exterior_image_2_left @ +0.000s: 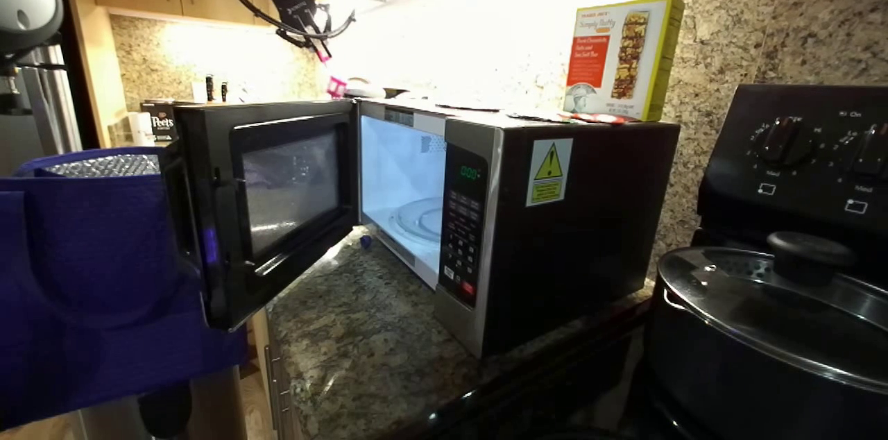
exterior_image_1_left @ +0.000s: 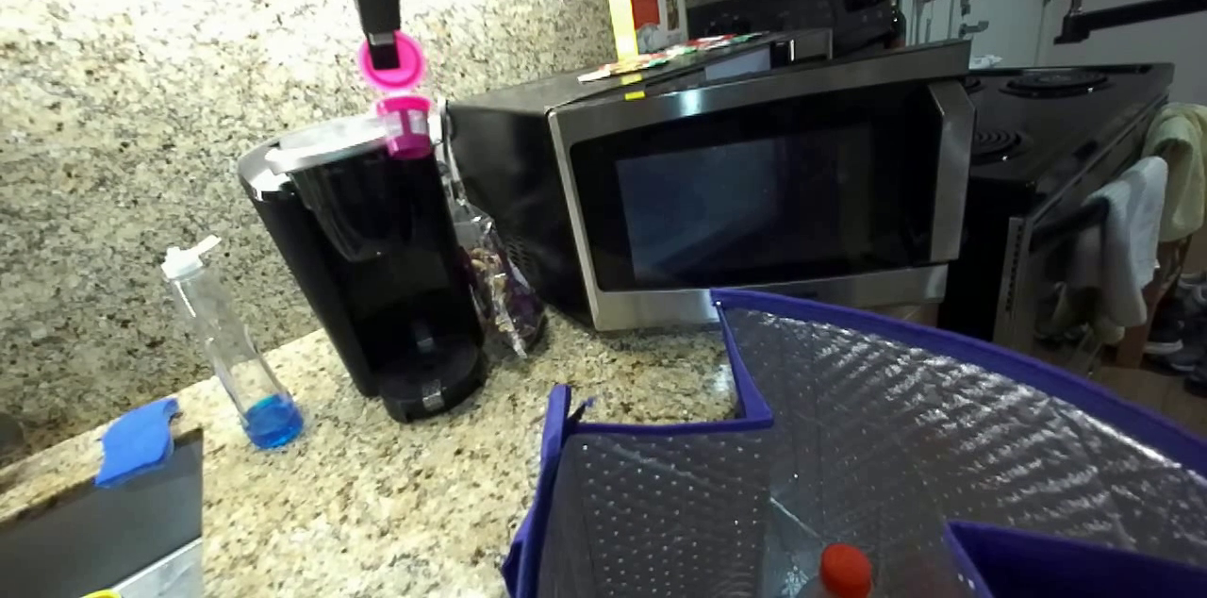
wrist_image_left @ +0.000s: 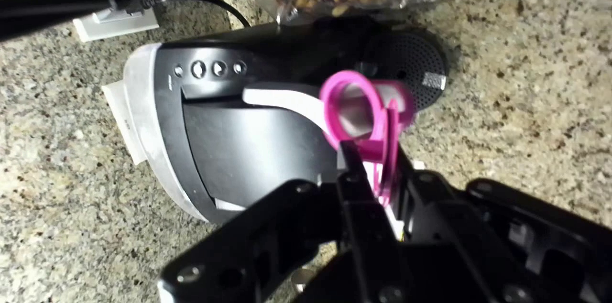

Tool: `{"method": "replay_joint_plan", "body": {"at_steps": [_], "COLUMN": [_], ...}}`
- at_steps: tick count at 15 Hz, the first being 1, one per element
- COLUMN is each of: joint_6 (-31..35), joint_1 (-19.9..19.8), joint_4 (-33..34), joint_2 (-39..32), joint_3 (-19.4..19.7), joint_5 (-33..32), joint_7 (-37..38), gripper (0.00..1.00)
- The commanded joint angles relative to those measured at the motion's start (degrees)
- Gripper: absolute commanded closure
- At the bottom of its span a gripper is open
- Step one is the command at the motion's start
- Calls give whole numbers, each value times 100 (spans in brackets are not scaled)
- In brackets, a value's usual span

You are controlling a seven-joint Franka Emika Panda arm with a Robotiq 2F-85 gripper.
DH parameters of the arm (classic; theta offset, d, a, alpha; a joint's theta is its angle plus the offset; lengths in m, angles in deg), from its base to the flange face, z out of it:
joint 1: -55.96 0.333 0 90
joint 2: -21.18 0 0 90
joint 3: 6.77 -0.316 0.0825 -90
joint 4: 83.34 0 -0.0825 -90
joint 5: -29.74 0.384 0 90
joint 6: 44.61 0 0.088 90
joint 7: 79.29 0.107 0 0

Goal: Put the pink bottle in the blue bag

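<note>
Two fingers [exterior_image_1_left: 382,49] pinch the pink bottle [exterior_image_1_left: 409,143] by its opened lid [exterior_image_1_left: 412,60]; the bottle hangs mouth up, long axis nearly upright, well apart from the blue bag [exterior_image_1_left: 660,504].

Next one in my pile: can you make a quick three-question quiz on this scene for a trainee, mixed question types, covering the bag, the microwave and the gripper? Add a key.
1. Multiple choice. What colour is the cap that shows inside the blue bag?
A) white
B) red
C) yellow

2. True or false. The microwave door stands open.

3. Fill in the blank. The gripper is holding the ______.

Key
1. B
2. True; an exterior view shows the lit interior past the door.
3. pink bottle
</note>
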Motion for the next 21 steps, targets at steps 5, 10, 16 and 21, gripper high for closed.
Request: {"method": "replay_joint_plan", "body": {"at_steps": [5,10,16,21], "joint_6": [-5,65,34,-499], "joint_1": [927,1029,1051,1542], "joint_4": [-50,-85,-76,13], "joint_2": [121,96,133,405], "joint_3": [476,496,527,754], "joint_5": [-225,-141,-168,-328], "joint_7": [1901,1743,1722,2601], "gripper": [90,84,90,90]}}
